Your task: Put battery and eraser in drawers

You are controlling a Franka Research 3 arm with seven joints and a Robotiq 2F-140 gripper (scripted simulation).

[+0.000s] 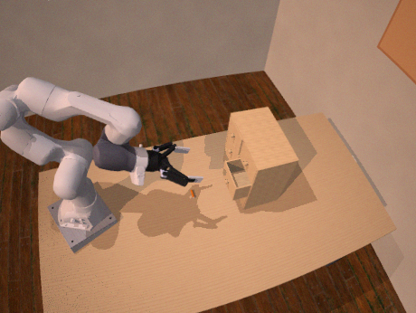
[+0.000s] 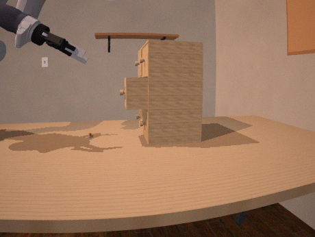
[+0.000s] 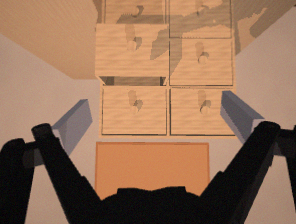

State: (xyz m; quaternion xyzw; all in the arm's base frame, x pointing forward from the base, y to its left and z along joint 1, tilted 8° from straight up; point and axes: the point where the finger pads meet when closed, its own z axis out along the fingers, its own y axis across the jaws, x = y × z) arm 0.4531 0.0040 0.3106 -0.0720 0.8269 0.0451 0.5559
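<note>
The small wooden chest [image 1: 260, 151] stands on the table, two drawers wide and three rows high. The right drawer of its middle row [image 1: 237, 174] is pulled part way out; the other drawers sit in. The side view shows the open drawer [image 2: 135, 93] sticking out level from the chest [image 2: 171, 92]. My gripper [image 1: 192, 164] is open and empty, in the air at about the height of the top row, a good way in front of the drawer fronts. The wrist view is upside down, with the open fingers framing the chest. I see no battery or eraser; the drawer's inside is not clear.
A small orange thing [image 1: 192, 194] lies on the table below my gripper, also seen in the side view [image 2: 90, 134]. A wall shelf [image 2: 137, 35] hangs behind the chest. An orange panel [image 2: 300, 25] is on the right wall.
</note>
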